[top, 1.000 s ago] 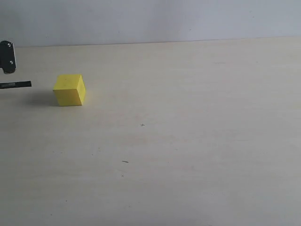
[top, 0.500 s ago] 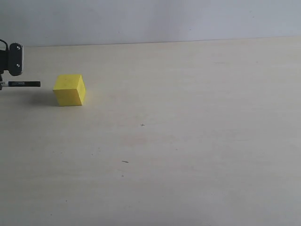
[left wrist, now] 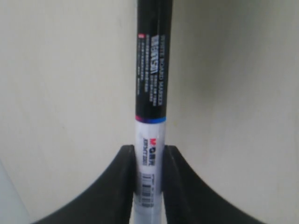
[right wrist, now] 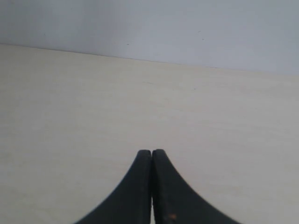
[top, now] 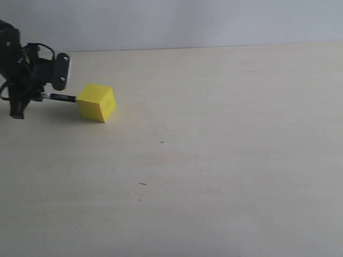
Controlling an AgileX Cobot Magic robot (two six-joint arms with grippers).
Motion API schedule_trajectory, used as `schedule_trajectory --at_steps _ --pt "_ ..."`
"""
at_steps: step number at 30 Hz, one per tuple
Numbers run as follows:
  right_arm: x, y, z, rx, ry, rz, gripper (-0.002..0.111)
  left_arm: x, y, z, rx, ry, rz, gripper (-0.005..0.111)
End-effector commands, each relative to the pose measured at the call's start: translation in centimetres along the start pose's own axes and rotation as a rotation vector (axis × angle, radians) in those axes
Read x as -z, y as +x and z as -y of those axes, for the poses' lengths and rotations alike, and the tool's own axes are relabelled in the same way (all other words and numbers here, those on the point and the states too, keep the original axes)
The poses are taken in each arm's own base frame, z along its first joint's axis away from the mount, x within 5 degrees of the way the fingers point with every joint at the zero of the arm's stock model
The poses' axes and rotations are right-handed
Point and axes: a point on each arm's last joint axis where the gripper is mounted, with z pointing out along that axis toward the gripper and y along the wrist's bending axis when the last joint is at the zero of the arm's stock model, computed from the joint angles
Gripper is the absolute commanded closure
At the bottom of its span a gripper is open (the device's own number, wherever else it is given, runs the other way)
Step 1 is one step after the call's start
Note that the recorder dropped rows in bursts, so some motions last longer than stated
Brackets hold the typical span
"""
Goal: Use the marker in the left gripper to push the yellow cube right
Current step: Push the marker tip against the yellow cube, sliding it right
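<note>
The yellow cube rests on the pale table at the far left, turned a little so one corner faces forward. My left gripper is shut on the marker, which lies level and points right; its black tip meets the cube's left face. In the left wrist view the marker runs away from the camera, its white labelled barrel pinched between the black fingers of the left gripper; the cube is hidden there. My right gripper is shut with nothing in it, over bare table.
A grey wall stands behind the table's far edge. Small dark specks mark the tabletop near the middle. The left arm with its cables fills the far left edge.
The left arm has come in from the left edge, moving right with the marker. The marker's tip reached the cube, and the cube has slid right and turned slightly.
</note>
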Motion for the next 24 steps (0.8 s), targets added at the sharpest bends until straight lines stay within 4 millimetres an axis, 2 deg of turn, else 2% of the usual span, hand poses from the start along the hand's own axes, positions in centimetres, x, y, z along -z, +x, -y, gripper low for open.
schedule_trajectory --at_steps 1,7,11,14,17,21,24 --pt "0.0 0.1 0.0 0.006 0.006 0.007 0.108 1.0 -2.5 -0.7 0.028 -0.016 0.006 0.107" --pt "0.0 0.1 0.0 0.006 0.006 0.007 0.108 0.7 0.3 0.0 0.072 0.089 -0.075 0.107" --pt "0.0 0.1 0.0 0.006 0.006 0.007 0.108 0.7 0.5 -0.1 0.085 0.082 -0.068 0.107" --pt "0.0 -0.1 0.1 0.006 0.009 0.022 0.108 0.9 -0.8 0.2 0.080 0.103 -0.043 0.107" --pt "0.0 0.0 0.0 0.006 0.008 0.018 0.108 1.4 -3.3 0.5 0.015 0.107 -0.010 0.107" --pt "0.0 0.0 0.0 0.006 0.007 0.013 0.108 2.4 -8.0 1.0 -0.073 0.068 0.052 0.107" --pt "0.0 0.0 0.0 0.006 0.007 0.013 0.108 2.9 -9.7 1.3 -0.107 0.058 0.073 0.107"
